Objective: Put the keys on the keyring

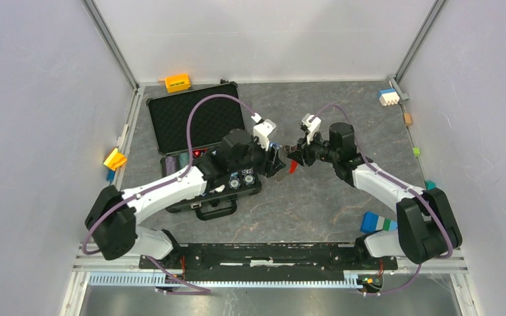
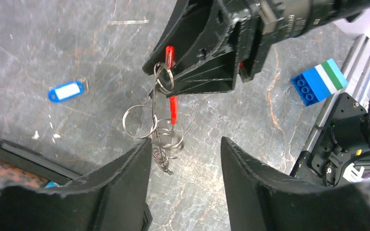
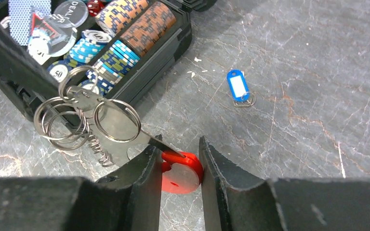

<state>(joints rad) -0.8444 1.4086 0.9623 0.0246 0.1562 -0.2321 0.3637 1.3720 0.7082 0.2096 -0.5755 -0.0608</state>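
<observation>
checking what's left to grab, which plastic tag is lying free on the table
The blue tag with the white label, alone on the grey table. The red tag is pinched in the right tool.

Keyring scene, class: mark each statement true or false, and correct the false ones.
1. The right gripper has its jaws clamped on the keyring's red tag. True.
2. The blue key tag hangs on the silvery rings. False: it lies alone on the table, apart from them.
3. The left gripper has its jaws shut. False: they stand open.
4. Poker chips sit stacked in the case. True.
</observation>
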